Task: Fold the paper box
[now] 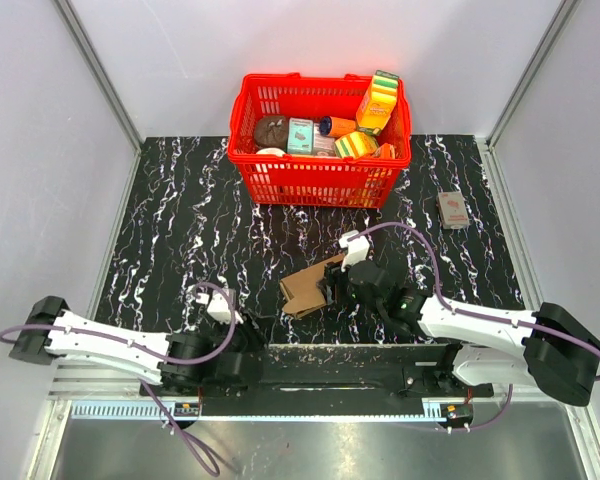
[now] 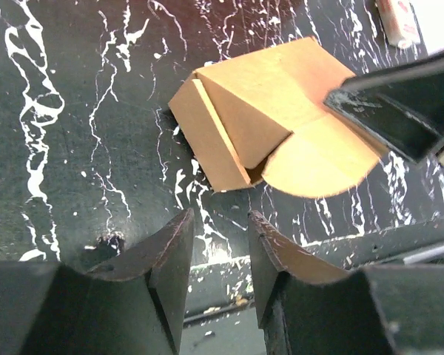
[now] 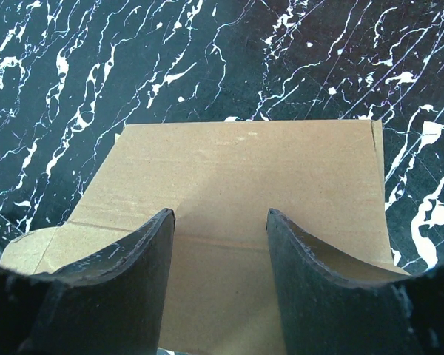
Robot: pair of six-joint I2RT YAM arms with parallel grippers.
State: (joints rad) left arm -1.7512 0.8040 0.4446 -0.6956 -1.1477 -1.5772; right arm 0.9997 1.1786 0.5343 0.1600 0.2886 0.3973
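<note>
The paper box [image 1: 305, 288] is a brown cardboard mailer lying partly folded on the black marbled table, just in front of the arms. In the left wrist view the paper box [image 2: 266, 118] shows a raised side wall, a top panel and a rounded flap lying flat towards me. My left gripper [image 2: 220, 216] is open and empty, a short way off the box's near corner. My right gripper [image 3: 220, 214] is open, with both fingers standing over the flat top panel [image 3: 244, 163]. From above, my right gripper [image 1: 336, 284] is at the box's right end. One right finger [image 2: 399, 103] overlaps the box's right side.
A red plastic basket [image 1: 310, 182] holding several colourful packages stands at the back centre. A small red packet [image 1: 452, 210] lies at the right. The metal rail [image 1: 330, 355] that carries the arm bases runs along the near table edge. Grey walls close in both sides.
</note>
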